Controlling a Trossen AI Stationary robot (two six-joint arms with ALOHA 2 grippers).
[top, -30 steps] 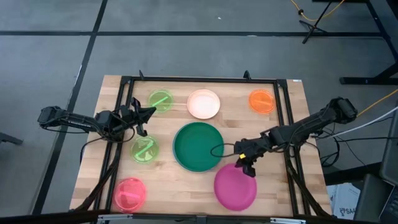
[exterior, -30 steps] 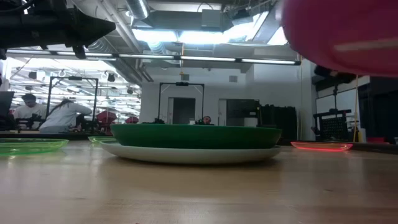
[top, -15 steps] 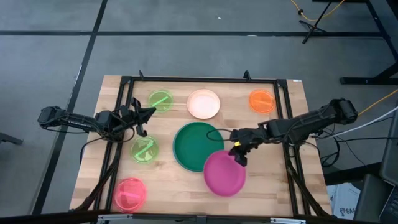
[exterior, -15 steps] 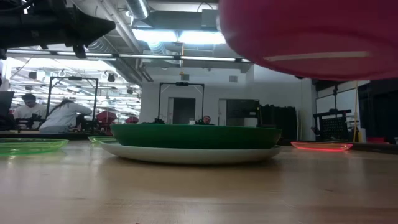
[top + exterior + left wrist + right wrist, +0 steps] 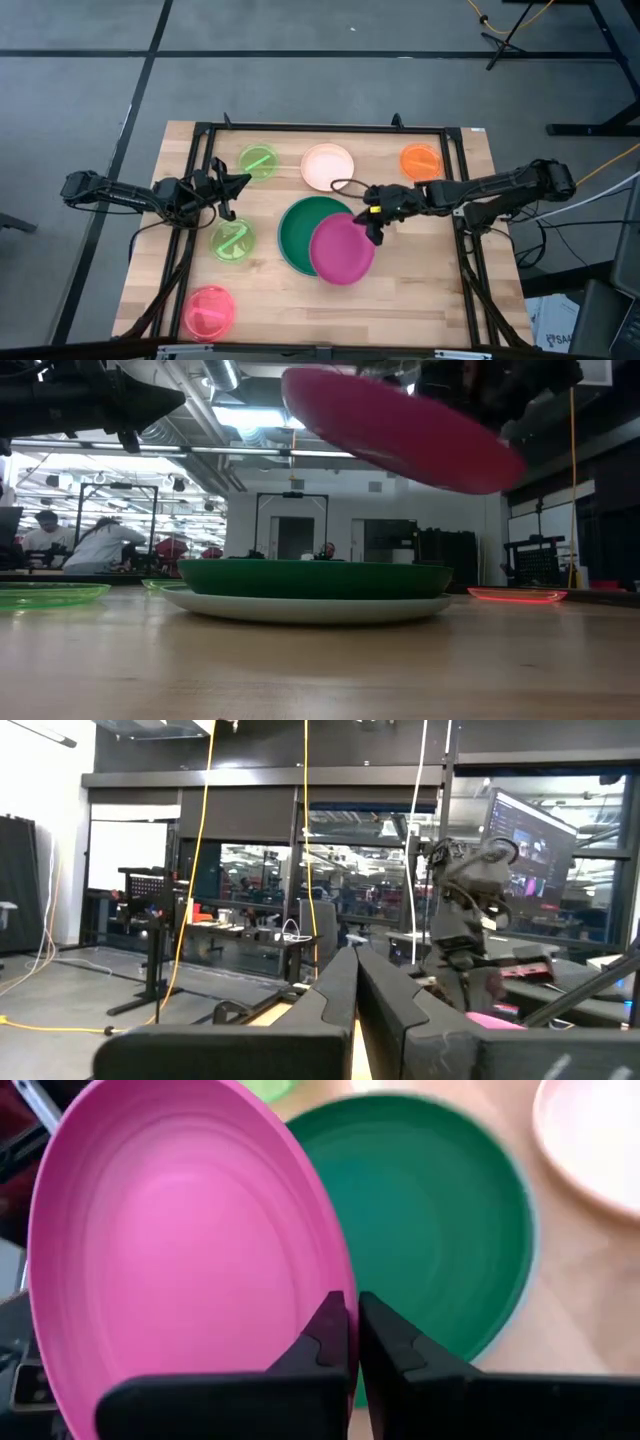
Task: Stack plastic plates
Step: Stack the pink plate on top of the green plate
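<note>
The dark green plate (image 5: 312, 232) sits nested in a pale plate (image 5: 310, 609) whose rim shows beneath it in the low view; both rest at mid-table (image 5: 430, 290). The right gripper (image 5: 374, 222) is clamped on the rim of the magenta plate (image 5: 342, 249), holding it tilted in the air, overlapping the green plate's right edge from above; its inside shows smooth concentric rings. The cream plate (image 5: 328, 166), orange plate (image 5: 421, 162), two lime green plates (image 5: 258, 161) (image 5: 233, 239) and pink plate (image 5: 209, 311) lie apart around them; the left gripper (image 5: 238, 183) hangs between the lime plates, fingers closed together and empty.
</note>
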